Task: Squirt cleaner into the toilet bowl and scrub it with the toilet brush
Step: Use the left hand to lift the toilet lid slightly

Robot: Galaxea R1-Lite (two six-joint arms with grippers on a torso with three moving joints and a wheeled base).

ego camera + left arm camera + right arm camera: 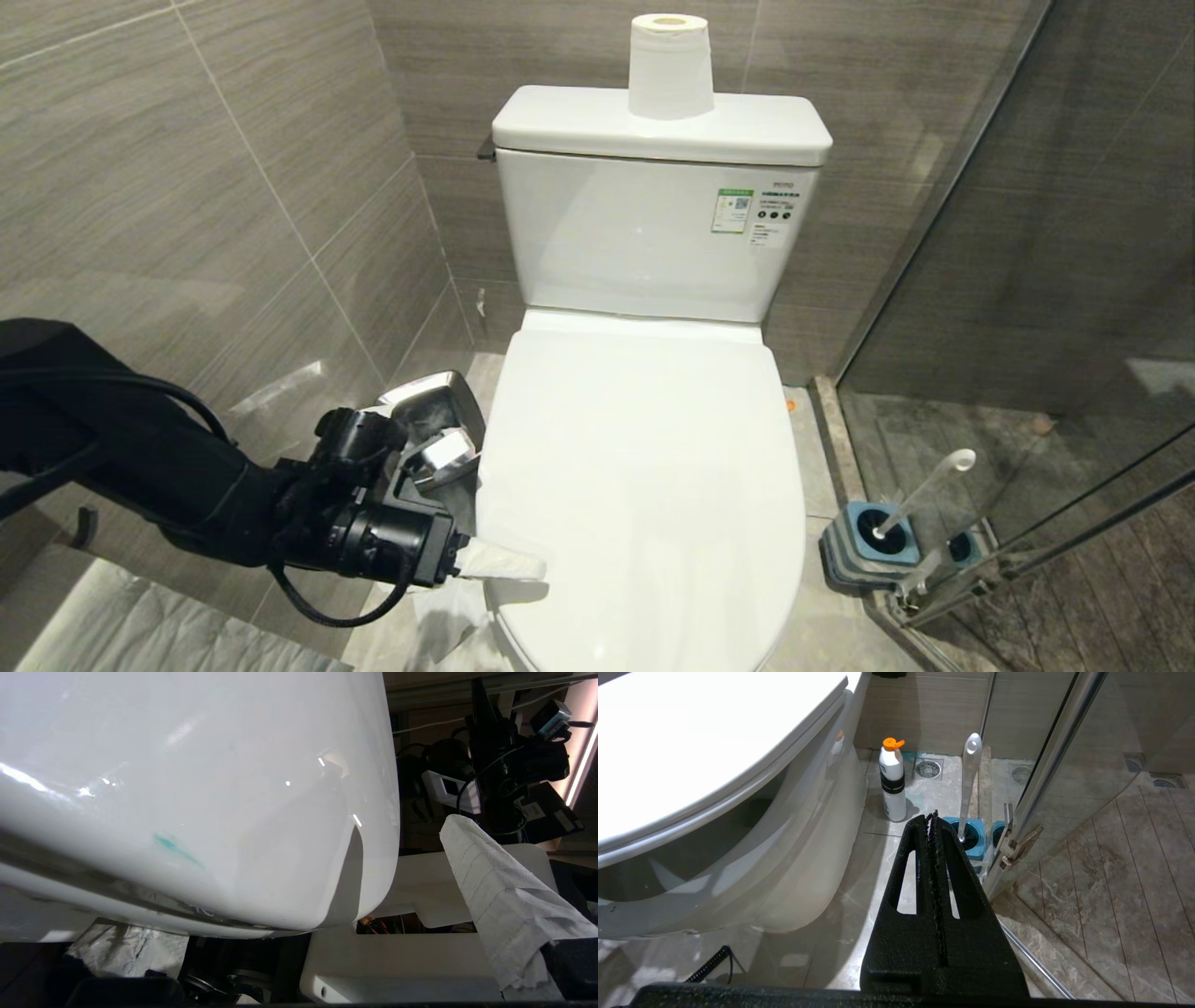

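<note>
Lid down, brush parked.
We see the toilet bowl point(644, 485) closed; the toilet brush point(920, 495) stands in its holder point(873, 543) at four o'clock, handle leaning toward one o'clock. Left gripper point(509, 560) released beside the seat; right gripper point(932, 816) clenched, empty.

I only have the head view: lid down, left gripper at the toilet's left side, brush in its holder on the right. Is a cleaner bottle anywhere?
Observer: Yes. The right wrist view shows a white bottle with an orange cap standing on the floor beside the toilet bowl.
Operator: And the right gripper?
Observer: The right gripper is shut and empty over the floor, with the toilet brush beyond it.
Operator: Any cleaner on the toilet?
Observer: The left wrist view shows a thin turquoise streak on the closed lid, close to the open left gripper.
</note>
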